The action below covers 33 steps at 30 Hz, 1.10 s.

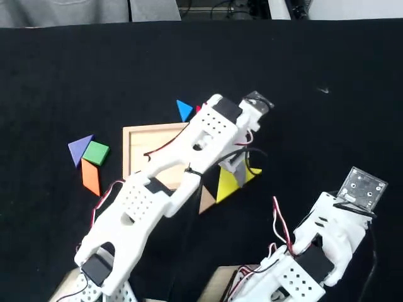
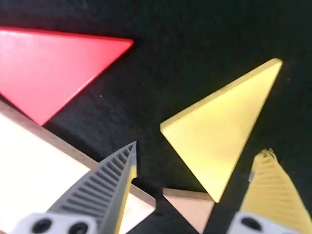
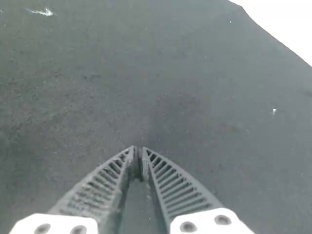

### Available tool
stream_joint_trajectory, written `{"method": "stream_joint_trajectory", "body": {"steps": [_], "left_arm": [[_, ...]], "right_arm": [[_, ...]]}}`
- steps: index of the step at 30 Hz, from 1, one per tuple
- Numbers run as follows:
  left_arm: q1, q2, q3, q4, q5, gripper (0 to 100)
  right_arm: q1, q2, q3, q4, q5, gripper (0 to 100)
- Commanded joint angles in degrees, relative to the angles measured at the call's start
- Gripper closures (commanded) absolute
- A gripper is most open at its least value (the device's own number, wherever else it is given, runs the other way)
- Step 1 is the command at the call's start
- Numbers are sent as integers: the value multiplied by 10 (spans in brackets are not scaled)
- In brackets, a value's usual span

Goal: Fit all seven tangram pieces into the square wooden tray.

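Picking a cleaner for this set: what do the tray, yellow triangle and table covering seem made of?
Tray: pale bare wood, matte, tan rim.
Yellow triangle: likely painted wood, smooth with soft sheen, thick flat edge; plastic is possible.
Table covering: black cloth, perhaps felt, matte with fine speckled texture.

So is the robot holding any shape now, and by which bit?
No, nothing is held. The left arm's jaws stand open over the yellow triangle, not gripping it, and the right arm's jaws are shut, empty.
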Motion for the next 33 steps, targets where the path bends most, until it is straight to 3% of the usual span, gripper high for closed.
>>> {"method": "stream_joint_trajectory", "body": {"steps": [1, 11, 19, 33], "left_arm": [[-4, 3, -5, -6, -29, 639], [-4, 27, -8, -18, -59, 642], [-14, 33, -139, 63, -62, 642], [-3, 105, -146, 31, -62, 642]], "right_arm": [[-7, -55, -5, 3, 6, 987], [-7, -55, -6, 3, 6, 987], [-7, -55, -6, 3, 6, 987], [-7, -55, -5, 3, 6, 987]]}}
